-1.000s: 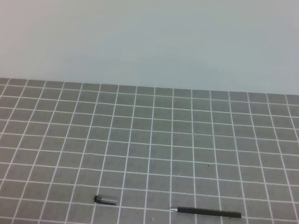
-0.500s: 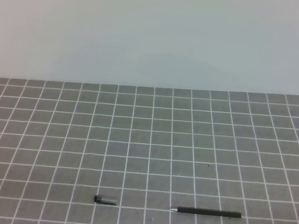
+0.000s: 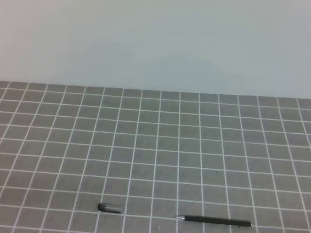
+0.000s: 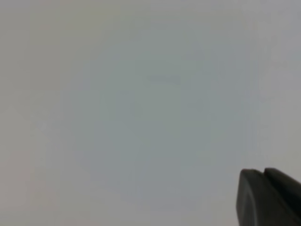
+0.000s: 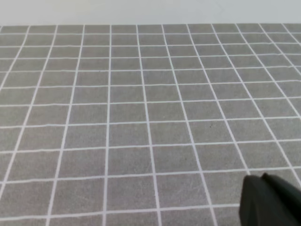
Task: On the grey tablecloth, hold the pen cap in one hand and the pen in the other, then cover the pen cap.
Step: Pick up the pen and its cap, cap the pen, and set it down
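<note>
Pen [image 3: 214,221] right of pen cap [image 3: 109,208], apart, on grey tablecloth [image 3: 196,153]; both claws closed, empty.

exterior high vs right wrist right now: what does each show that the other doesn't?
Only exterior high: the pen cap and, apart to its right, the pen, both lying near the front edge, silvery tip toward the cap; neither arm appears. Only right wrist: the right gripper, dark fingers together at the lower right corner, nothing in them. Both: the grey tablecloth with its white grid and the pale wall behind.
</note>
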